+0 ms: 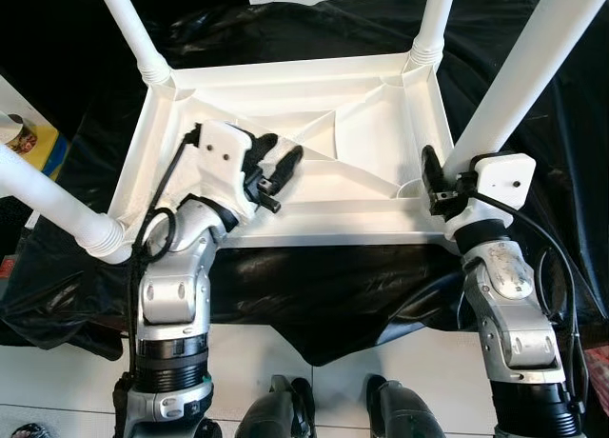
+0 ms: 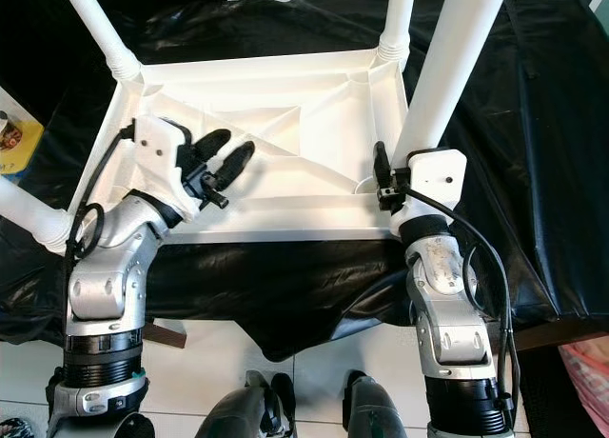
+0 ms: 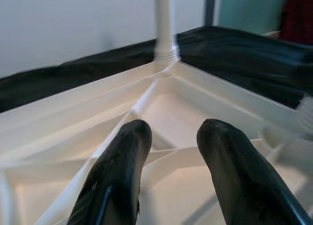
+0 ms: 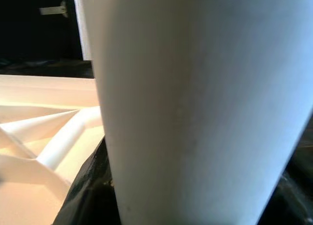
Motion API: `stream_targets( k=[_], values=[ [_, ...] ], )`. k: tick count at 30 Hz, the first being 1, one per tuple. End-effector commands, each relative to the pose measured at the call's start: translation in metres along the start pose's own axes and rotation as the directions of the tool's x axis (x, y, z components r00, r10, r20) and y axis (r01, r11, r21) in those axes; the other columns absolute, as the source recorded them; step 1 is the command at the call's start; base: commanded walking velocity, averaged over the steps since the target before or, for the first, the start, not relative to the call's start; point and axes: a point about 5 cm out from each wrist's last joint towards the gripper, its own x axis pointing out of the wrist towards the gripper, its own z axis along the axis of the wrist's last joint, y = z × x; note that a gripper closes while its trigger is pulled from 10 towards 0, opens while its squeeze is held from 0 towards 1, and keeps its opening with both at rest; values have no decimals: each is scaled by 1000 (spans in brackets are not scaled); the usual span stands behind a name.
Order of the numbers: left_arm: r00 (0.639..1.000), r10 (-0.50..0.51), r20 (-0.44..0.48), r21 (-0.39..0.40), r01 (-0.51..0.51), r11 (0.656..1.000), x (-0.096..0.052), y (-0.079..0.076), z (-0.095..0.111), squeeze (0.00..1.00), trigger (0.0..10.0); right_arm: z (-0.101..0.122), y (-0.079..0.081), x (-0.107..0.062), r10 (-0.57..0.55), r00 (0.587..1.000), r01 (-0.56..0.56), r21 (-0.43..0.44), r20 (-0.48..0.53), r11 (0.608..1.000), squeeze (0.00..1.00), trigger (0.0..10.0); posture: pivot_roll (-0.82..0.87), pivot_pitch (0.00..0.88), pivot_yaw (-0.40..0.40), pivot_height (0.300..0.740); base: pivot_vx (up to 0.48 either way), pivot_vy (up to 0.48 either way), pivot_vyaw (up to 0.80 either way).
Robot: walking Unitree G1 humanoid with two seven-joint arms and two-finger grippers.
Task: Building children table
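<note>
Bright even indoor light, sharp head views, blown-out whites, soft blurry wrist views, dark surroundings

tabletop: smooth white plastic | legs: matt white plastic | sheet: glossy crinkled black
</note>
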Motion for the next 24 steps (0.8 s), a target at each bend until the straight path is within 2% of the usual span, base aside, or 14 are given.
stream_targets(
  k=[1, 6, 9, 14, 18, 24],
  values=[
    [998, 60, 8, 21, -60, 998, -2, 0, 0, 0, 10000, 3, -3, 0, -11, 1000, 11, -17, 17, 1000, 0, 10000, -108, 208, 83, 740, 0, 0, 0],
    [999, 35, 3, 14, -35, 999, -1, -3, -3, 0, 10000, 4, -5, -1, -12, 1000, 13, -33, 21, 999, 0, 10000, -113, 207, 81, 740, 0, 0, 0],
    [998, -55, 8, -9, 55, 998, -1, -14, -5, 0, 10000, 2, -9, -8, -29, 1000, 29, -47, 12, 998, 0, 10000, -119, 207, 79, 740, 0, 0, 0],
    [993, -114, 12, -21, 114, 993, -2, -21, -6, 0, 10000, 0, -12, -12, -45, 999, 45, -52, 3, 998, 0, 10000, -122, 206, 79, 740, 0, 0, 0],
    [974, -225, 9, -23, 225, 974, -5, -34, -10, 0, 10000, -5, -15, -20, -69, 997, 68, -46, -17, 997, 0, 10000, -130, 212, 88, 740, 0, 0, 0],
    [964, -265, -13, -40, 264, 964, -4, -39, -17, 0, 10000, -8, -14, -21, -72, 997, 71, -21, -23, 997, 0, 10000, -142, 197, 97, 740, 0, 0, 0]
  ],
)
